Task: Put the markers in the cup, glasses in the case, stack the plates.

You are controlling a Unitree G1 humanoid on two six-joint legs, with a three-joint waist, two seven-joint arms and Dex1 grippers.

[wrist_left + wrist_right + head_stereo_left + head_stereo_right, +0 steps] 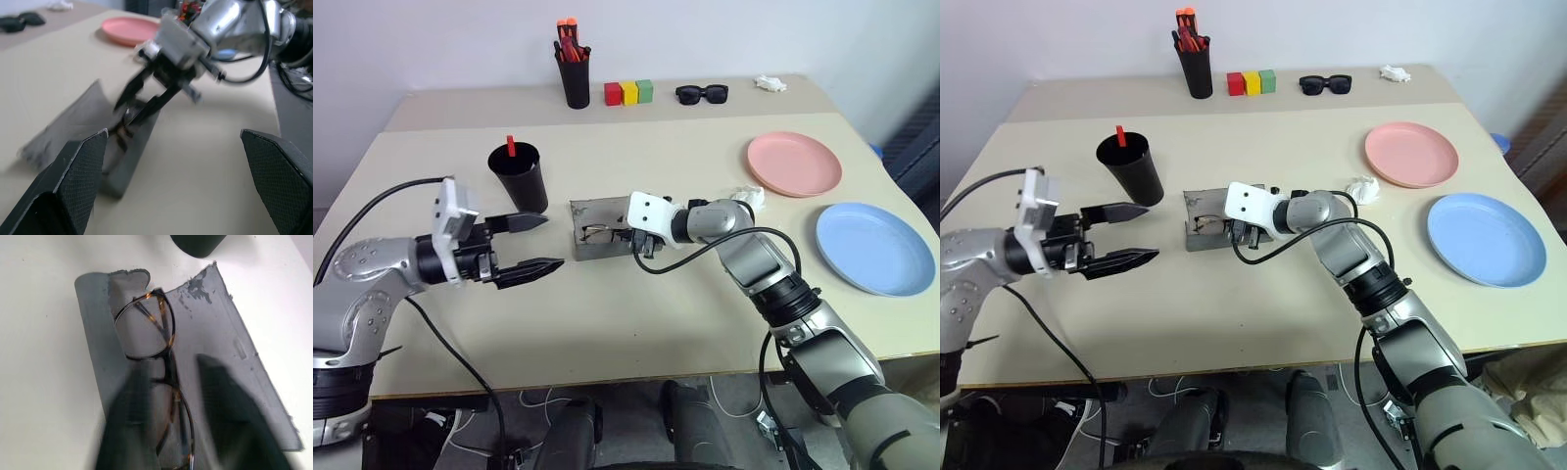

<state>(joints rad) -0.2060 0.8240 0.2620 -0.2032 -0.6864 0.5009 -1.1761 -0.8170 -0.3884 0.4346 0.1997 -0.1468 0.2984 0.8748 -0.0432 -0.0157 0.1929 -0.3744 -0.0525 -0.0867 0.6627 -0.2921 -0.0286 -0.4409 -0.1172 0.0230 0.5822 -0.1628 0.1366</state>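
While the right gripper, fingers parted, straddles the thin tortoiseshell glasses lying inside the open grey fabric case, the wide-open left gripper hovers at the case's nine o'clock.

Head cameras overlook the table; both wrist cameras closely share the case.

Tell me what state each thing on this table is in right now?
Case: open, flap raised.
Glasses: folded, lying in the case.
Cup: upright, red marker inside.
Pink plate: beside the blue plate, unstacked.
Left gripper: open, holding nothing.
Right gripper: part open over the glasses.
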